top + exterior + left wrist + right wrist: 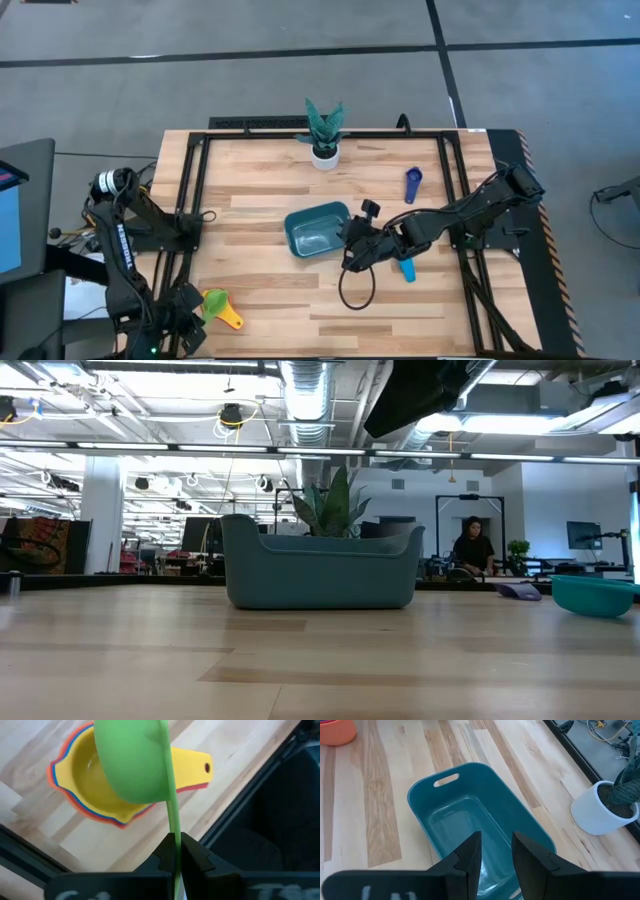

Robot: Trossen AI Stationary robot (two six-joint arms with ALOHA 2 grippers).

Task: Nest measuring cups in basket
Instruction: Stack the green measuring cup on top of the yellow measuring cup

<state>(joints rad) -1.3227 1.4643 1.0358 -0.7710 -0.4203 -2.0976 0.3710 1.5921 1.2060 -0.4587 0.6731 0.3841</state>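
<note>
In the left wrist view my left gripper (175, 851) is shut on the green cup (132, 760). It hangs over a nested stack (95, 790) with the yellow cup on top and orange, red and blue rims below, near the table's near left corner (228, 316). The teal basket (317, 230) stands mid-table. My right gripper (496, 854) is mostly shut and hovers above the basket's right end (475, 815), touching nothing. The dark blue cup (413, 183) and the light blue cup (406, 269) lie on the table to the right of the basket. My left gripper pinches the green cup's handle (173, 827) between its two shut fingers, the handle running along the fingers. The cup is lifted clear, turned on edge, and its bowl (130, 765) hangs over the yellow cup in the stack.
A white pot with a green plant (323, 140) stands at the far edge behind the basket. Black frame rails (190, 200) run along the table's left and right sides. Bare wood lies between stack and basket. A person (472, 545) sits far back in the room.
</note>
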